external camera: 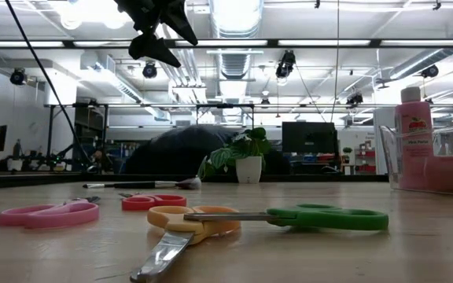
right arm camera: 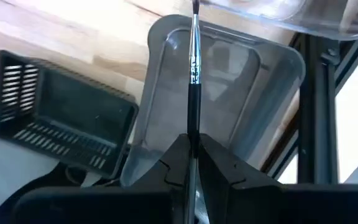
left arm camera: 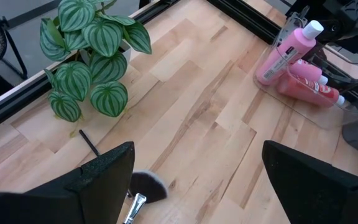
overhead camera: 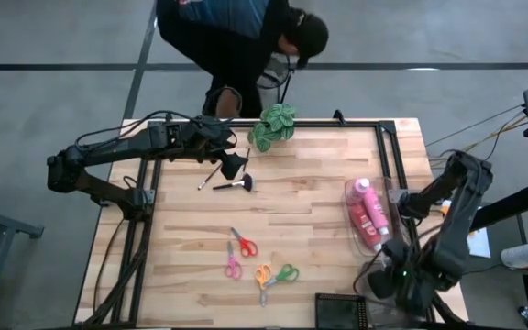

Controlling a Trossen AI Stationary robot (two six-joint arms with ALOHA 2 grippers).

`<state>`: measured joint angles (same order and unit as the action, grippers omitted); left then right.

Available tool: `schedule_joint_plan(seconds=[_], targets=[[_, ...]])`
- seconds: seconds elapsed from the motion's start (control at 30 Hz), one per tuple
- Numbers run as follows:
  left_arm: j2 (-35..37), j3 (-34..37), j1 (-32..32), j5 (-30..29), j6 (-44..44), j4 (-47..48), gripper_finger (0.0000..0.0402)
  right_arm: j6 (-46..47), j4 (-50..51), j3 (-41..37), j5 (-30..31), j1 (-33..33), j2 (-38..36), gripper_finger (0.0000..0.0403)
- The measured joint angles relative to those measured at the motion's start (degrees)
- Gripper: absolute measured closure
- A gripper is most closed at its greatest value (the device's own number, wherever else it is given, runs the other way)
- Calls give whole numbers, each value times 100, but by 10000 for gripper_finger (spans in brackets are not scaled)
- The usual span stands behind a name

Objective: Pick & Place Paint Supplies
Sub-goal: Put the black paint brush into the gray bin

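The fan brush (overhead camera: 234, 184) lies flat on the table (overhead camera: 310, 211), bristles toward the right side and handle running back toward the left arm, so its long axis sits roughly crosswise to the table's depth. A second thin brush (overhead camera: 211, 177) lies just beside it at a slant. The left gripper (overhead camera: 230, 161) hangs directly above them, raised clear of the wood, fingers (left arm camera: 104, 171) spread wide and empty. In the left wrist view the fan brush's bristles and metal collar show between the two fingers, close to one of them and not centred. Judgement: the coming move turns on this offset. The gripper needs a small sideways correction before descent, with the fingers closing across the handle, not along it.

The left arm is plainly the nearer. The right gripper (right arm camera: 191, 155) is well apart at the table's right edge, shut on a thin dark-handled brush (right arm camera: 193, 74), pointing it into a clear tray (right arm camera: 166, 81). The pink bottles (overhead camera: 367, 213) already lie in a clear bin (overhead camera: 349, 197) close by. The potted plant (overhead camera: 271, 126) stands near the left gripper; clearance is adequate.
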<state>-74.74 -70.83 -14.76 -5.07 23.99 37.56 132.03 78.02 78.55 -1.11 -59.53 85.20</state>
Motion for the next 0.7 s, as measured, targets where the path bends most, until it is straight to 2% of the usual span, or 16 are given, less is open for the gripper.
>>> schedule_joint_plan(seconds=[0.33, 0.7], targets=[[0, 0, 4, 1, 0, 0, 45, 9, -206, -3, -199, -149, 1079, 383], [0, 0, 4, 3, 0, -1, 45, 4, -519, -14, -217, -337, 1661, 383]])
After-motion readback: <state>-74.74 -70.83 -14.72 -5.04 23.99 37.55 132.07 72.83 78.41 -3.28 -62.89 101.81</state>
